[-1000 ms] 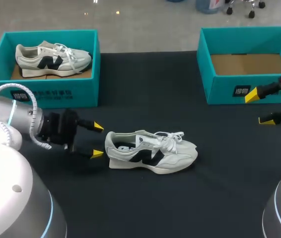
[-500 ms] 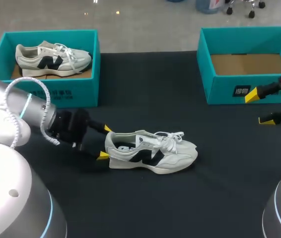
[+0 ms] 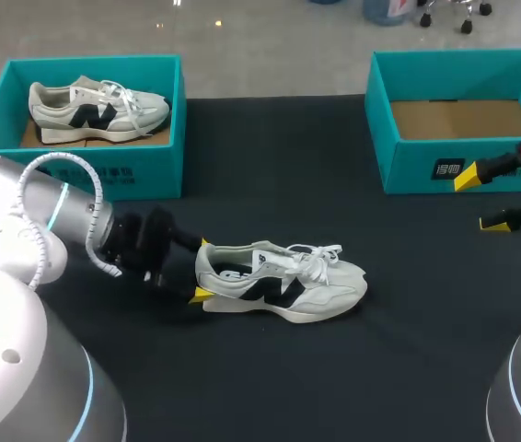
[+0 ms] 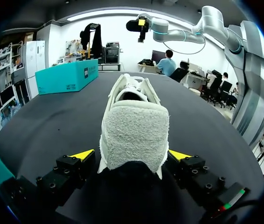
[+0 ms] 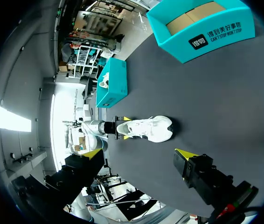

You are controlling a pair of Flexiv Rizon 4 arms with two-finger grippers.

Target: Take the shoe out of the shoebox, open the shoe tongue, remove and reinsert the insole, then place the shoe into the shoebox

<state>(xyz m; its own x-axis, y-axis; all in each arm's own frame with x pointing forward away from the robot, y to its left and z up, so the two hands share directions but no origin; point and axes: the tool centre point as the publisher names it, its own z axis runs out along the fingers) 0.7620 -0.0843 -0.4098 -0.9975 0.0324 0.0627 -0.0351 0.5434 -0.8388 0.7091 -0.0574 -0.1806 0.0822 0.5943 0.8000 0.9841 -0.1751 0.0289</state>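
Note:
A white sneaker with black side marks (image 3: pixel 283 284) lies on its sole mid-table, toe to the right. My left gripper (image 3: pixel 202 268) is open at its heel, one yellow tip on each side. In the left wrist view the towelling heel (image 4: pixel 134 133) fills the space between the fingers of that gripper (image 4: pixel 131 155). The empty teal shoebox (image 3: pixel 426 166) stands at the back right. My right gripper (image 3: pixel 481 201) hangs open and empty just in front of it. From the right wrist, the shoe (image 5: pixel 150 129) lies ahead of that gripper (image 5: pixel 139 154).
A second teal shoebox (image 3: pixel 104 175) at the back left holds another matching sneaker (image 3: pixel 95 109). Black tabletop lies bare between the two boxes and in front of the shoe.
My left gripper has slid to the right, from a short way off the heel to straddling it. The shoe and the right arm have stayed put.

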